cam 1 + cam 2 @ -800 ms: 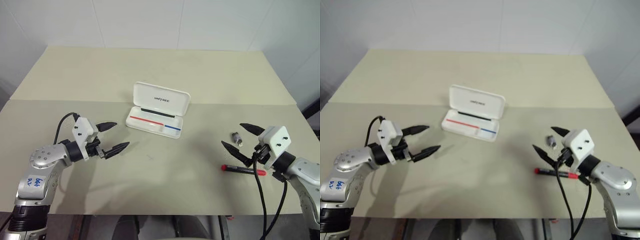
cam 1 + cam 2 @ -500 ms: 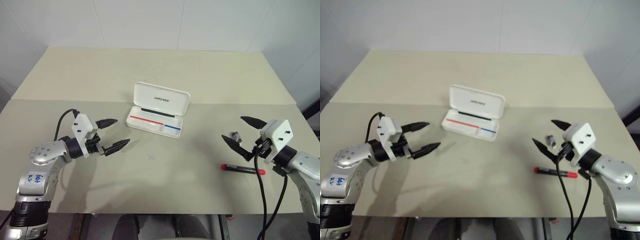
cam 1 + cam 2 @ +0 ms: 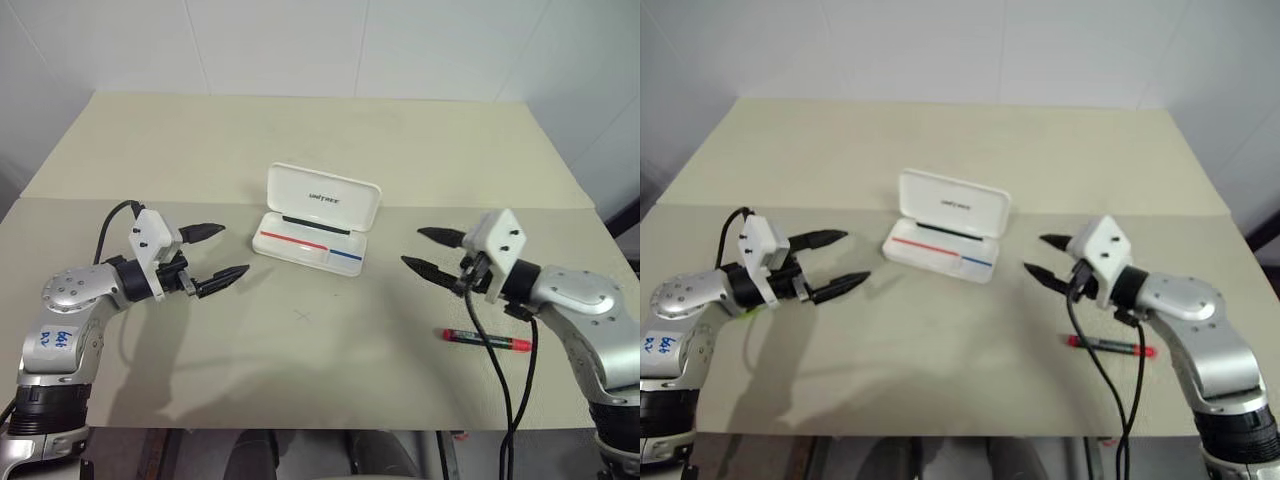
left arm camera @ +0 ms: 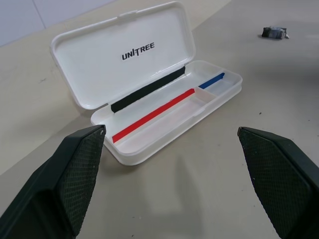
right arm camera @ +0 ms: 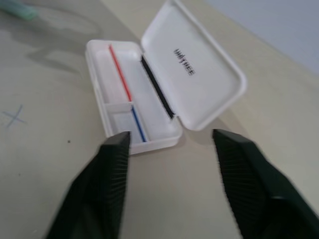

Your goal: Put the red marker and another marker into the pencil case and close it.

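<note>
Two grippers hang above a beige table [image 3: 300,380], one on each side of the pencil case [image 3: 315,221], and both point inward at it. The case is white, lies open near the middle of the table, and its lid stands up at the far side with dark lettering on the inside. A thin red line and a shorter blue line run along the tray; the tray holds no marker.

On the robot's left, the left gripper [image 3: 218,256] has its two black fingers [image 4: 75,184] spread wide with nothing between them. Its tips are close to the left end of the case but not touching it. On the robot's right, the right gripper [image 3: 430,251] also has its fingers [image 5: 112,194] parted and empty, its tips near the right end of the case but not touching it.

Nearer the front edge of the table, the red marker [image 3: 487,339] lies flat below the right gripper's wrist, a slim dark barrel with red ends, clear of the fingers. A cable from the right wrist crosses over it.

In the right wrist view, a pale green object [image 5: 17,8] lies at the edge of the picture beyond the case, cut off and blurred; this may be the other marker. In the left wrist view, a small dark and grey object [image 4: 273,33] lies on the table past the case.
</note>
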Controlling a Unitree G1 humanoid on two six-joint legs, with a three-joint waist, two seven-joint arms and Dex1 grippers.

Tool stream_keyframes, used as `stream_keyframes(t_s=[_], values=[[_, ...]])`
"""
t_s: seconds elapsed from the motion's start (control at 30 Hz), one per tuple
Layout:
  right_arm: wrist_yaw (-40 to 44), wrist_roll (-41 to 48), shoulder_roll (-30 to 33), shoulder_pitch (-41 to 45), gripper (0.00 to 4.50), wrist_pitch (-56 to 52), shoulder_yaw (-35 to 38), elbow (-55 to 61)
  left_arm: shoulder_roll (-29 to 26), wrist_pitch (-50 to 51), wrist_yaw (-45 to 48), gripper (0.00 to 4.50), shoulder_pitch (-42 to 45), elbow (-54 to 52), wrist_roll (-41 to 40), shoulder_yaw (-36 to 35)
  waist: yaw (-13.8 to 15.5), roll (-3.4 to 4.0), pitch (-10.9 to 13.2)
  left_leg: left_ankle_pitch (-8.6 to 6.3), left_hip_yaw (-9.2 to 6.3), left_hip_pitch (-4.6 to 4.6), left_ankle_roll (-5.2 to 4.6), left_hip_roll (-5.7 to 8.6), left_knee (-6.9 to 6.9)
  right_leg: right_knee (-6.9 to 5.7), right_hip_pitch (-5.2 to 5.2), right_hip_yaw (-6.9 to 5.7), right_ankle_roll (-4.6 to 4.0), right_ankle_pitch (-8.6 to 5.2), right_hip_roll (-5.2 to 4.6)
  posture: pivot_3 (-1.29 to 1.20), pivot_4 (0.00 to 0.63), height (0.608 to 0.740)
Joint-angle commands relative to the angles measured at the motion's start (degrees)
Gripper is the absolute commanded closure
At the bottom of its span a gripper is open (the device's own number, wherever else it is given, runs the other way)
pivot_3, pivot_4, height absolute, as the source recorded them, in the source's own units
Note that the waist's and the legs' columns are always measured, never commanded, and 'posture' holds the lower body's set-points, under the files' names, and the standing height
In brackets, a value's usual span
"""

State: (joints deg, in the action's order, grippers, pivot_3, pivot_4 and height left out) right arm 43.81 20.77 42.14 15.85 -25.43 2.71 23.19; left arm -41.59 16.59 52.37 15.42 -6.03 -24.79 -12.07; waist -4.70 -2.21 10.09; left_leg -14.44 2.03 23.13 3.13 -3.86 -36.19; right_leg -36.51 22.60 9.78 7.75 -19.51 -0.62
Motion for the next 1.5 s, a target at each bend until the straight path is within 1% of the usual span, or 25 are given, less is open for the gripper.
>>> stream_keyframes(t_s=[0.03, 0.13, 0.17, 0.3, 0.37, 0.47, 0.67, 0.83, 1.0, 1.2, 1.23, 1.27, 1.3, 1.43, 1.47, 1.5], values=[[0.0, -1.6, 0.7, 3.3, 2.1, -2.1, -1.9, -0.7, -1.3, -0.6, 1.0, 0.0, 1.6, -0.7, -0.3, -0.6, 0.0, 0.0, 0.0, 0.0, 0.0, 0.0, 0.0, 0.0, -0.01, -0.01, 0.0, 0.0, 0.0, 0.0, 0.0, 0.0, 0.15, 0.74], [1.2, -2.6, 0.6, 7.5, 2.1, -4.3, -5.5, -1.4, -2.2, -0.3, 2.3, 0.0, 2.3, 0.1, -0.1, -0.3, -0.1, 0.0, 0.0, 0.0, 0.0, -0.02, 0.0, 0.0, -0.03, -0.05, 0.0, 0.0, 0.0, 0.0, 0.0, 0.0, 0.15, 0.74], [1.9, -3.2, 1.3, 9.1, 2.1, -6.7, -7.6, -1.3, -2.8, 0.2, 2.9, 0.0, 2.4, 0.1, -0.4, -0.3, -0.2, 0.0, 0.0, 0.01, 0.0, -0.02, 0.0, 0.0, -0.04, -0.07, 0.01, 0.0, -0.01, 0.0, 0.01, 0.0, 0.15, 0.74], [6.8, -3.9, 1.8, 14.9, 2.1, -9.3, -13.5, -2.6, -5.3, 1.9, 5.6, 0.0, 2.6, 0.5, -1.3, -0.6, -0.3, 0.01, 0.0, 0.01, 0.02, -0.03, 0.0, -0.01, 0.03, -0.08, 0.07, 0.0, -0.06, -0.02, 0.01, 0.0, 0.15, 0.74], [8.0, -3.1, 0.6, 17.9, 2.1, -12.3, -15.3, -4.0, -6.3, 2.6, 6.5, 0.0, 2.4, 0.4, -1.7, -1.1, -0.2, 0.03, 0.0, 0.01, 0.02, 0.0, 0.0, -0.02, 0.05, -0.1, 0.14, -0.02, -0.11, -0.06, 0.01, 0.0, 0.15, 0.74], [11.8, -5.3, -0.6, 23.4, 2.1, -13.2, -20.7, -9.1, -6.8, 2.9, 6.5, 0.0, 2.3, -0.2, -2.0, -2.0, -0.2, 0.02, 0.1, -0.03, 0.01, 0.06, 0.02, -0.04, 0.02, -0.19, 0.18, -0.07, -0.15, -0.17, 0.01, 0.0, 0.15, 0.74], [15.2, -9.7, -3.5, 28.2, 2.1, -8.4, -25.4, -18.5, -6.0, 3.9, 5.0, 0.0, 1.1, -2.8, -2.5, -2.5, -0.2, 0.0, 0.1, -0.03, 0.02, 0.03, 0.02, -0.05, 0.01, -0.41, 0.28, -0.07, -0.23, -0.23, 0.03, 0.0, 0.15, 0.74], [16.9, -13.4, -7.3, 31.1, 2.1, -4.4, -28.1, -26.0, -6.1, 4.6, 3.9, 0.0, -1.0, -5.0, -3.3, -3.8, -0.4, 0.0, 0.1, -0.03, 0.04, 0.04, 0.02, -0.05, 0.0, -0.44, 0.31, -0.06, -0.22, -0.23, 0.02, 0.0, 0.15, 0.74], [17.8, -17.0, -10.7, 32.7, 2.1, 0.2, -29.8, -32.2, -5.7, 5.0, 2.5, 0.0, -2.5, -6.9, -3.7, -4.7, -0.5, 0.01, 0.1, -0.02, 0.04, 0.04, 0.03, -0.06, 0.0, -0.55, 0.37, -0.07, -0.24, -0.24, 0.04, 0.0, 0.15, 0.74], [19.0, -22.3, -12.7, 33.8, 2.1, 5.4, -32.0, -39.0, -5.6, 5.2, 0.9, 0.0, -3.5, -8.2, -4.0, -5.8, -0.5, 0.01, 0.1, -0.02, 0.04, 0.04, 0.04, -0.05, -0.03, -0.58, 0.37, -0.07, -0.24, -0.24, 0.03, 0.0, 0.15, 0.74], [18.6, -23.7, -12.9, 34.3, 2.46, 6.6, -32.6, -40.7, -5.7, 5.2, 0.7, 0.0, -3.5, -8.2, -4.0, -5.9, -0.5, 0.0, 0.1, -0.02, 0.04, 0.04, 0.04, -0.05, -0.04, -0.58, 0.37, -0.07, -0.24, -0.24, 0.03, 0.0, 0.15, 0.74], [18.1, -24.9, -13.2, 34.9, 2.7, 7.4, -32.9, -42.4, -5.7, 5.2, 0.5, 0.0, -3.4, -8.2, -4.1, -5.9, -0.6, 0.0, 0.1, -0.02, 0.04, 0.03, 0.04, -0.05, -0.05, -0.59, 0.36, -0.07, -0.24, -0.24, 0.03, 0.0, 0.15, 0.74], [18.0, -25.9, -13.5, 35.6, 3.03, 8.4, -33.1, -44.4, -5.7, 5.2, 0.4, 0.0, -3.3, -8.3, -4.1, -6.0, -0.9, 0.0, 0.1, -0.01, 0.04, 0.01, 0.04, -0.05, -0.09, -0.63, 0.35, -0.06, -0.24, -0.23, 0.04, 0.0, 0.15, 0.74], [18.0, -27.8, -14.5, 37.8, 4.35, 10.8, -32.9, -48.6, -5.8, 5.3, 0.0, 0.0, -3.3, -8.9, -4.4, -6.0, -1.7, -0.02, 0.1, 0.01, 0.03, -0.06, 0.07, -0.03, -0.33, -0.89, 0.25, -0.06, -0.23, -0.23, 0.03, 0.0, 0.15, 0.74], [18.3, -27.9, -14.7, 38.2, 4.48, 11.1, -32.7, -49.0, -5.8, 5.3, -0.1, 0.0, -3.5, -9.0, -4.4, -6.1, -1.7, -0.03, 0.1, 0.05, 0.0, -0.13, 0.06, -0.03, -0.37, -0.91, 0.17, -0.06, -0.22, -0.21, 0.03, 0.0, 0.15, 0.74], [18.7, -27.9, -14.7, 38.5, 4.48, 11.2, -32.5, -49.0, -5.8, 5.2, -0.2, 0.0, -3.6, -9.1, -4.4, -6.2, -1.7, -0.02, 0.1, 0.07, -0.01, -0.18, 0.04, -0.02, -0.42, -0.91, 0.08, -0.06, -0.2, -0.18, 0.03, 0.0, 0.15, 0.74]])
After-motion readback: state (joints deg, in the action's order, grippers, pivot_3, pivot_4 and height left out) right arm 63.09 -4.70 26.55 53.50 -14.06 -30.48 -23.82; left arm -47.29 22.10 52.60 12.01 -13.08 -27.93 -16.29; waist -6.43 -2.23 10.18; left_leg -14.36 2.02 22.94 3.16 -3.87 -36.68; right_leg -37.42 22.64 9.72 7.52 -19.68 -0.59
